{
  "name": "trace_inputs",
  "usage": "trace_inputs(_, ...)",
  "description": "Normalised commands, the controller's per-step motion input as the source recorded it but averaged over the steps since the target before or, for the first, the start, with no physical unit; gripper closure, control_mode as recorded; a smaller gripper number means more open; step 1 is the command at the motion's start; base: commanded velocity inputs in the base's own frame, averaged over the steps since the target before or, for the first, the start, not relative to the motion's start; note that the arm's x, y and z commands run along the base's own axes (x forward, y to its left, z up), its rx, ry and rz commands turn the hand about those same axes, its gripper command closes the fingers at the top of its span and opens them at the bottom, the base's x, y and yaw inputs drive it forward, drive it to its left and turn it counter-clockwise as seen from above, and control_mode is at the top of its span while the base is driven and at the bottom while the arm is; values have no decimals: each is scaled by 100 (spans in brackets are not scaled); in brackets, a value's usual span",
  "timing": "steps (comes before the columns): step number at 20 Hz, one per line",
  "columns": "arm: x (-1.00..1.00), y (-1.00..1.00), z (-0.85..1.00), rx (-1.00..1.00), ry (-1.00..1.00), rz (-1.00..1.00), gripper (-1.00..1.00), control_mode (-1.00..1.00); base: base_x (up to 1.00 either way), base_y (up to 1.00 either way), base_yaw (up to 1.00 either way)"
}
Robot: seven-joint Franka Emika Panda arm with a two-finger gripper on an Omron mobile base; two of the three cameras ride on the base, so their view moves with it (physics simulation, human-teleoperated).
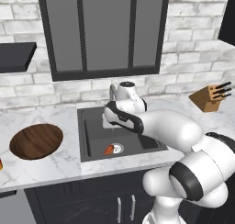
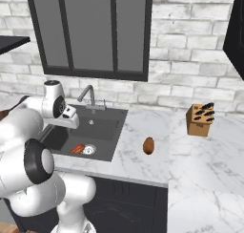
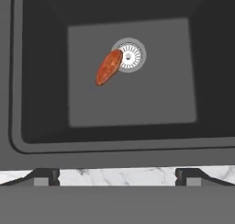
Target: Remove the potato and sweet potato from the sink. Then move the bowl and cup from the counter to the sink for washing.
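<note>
The bright reddish-orange sweet potato lies on the floor of the dark grey sink, its tip against the round silver drain. My gripper hangs open above the basin's rim, looking down into it, with nothing between its fingertips. From the base, the sweet potato sits below the hand. The dull brown potato rests on the white marble counter right of the sink. The wooden bowl sits on the counter left of the sink. A sliver of the yellow cup shows at the left edge.
A slim grey faucet stands behind the basin, close to my hand. A wooden knife block sits at the back right of the counter. A dark-framed window and a brick wall rise behind the counter, with dark cabinets below.
</note>
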Motion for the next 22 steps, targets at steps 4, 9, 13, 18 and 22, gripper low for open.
trace_inputs(4,10,3,-15,0,0,0,-100,-100,0,0,0)
trace_inputs(9,9,0,-15,0,0,0,-100,-100,0,0,0)
trace_inputs(13,8,0,-12,0,0,-1,-100,-100,0,0,0)
trace_inputs(18,9,1,-15,0,0,-2,-100,-100,0,0,0)
trace_inputs(22,8,0,-16,0,0,-2,-100,-100,0,0,0)
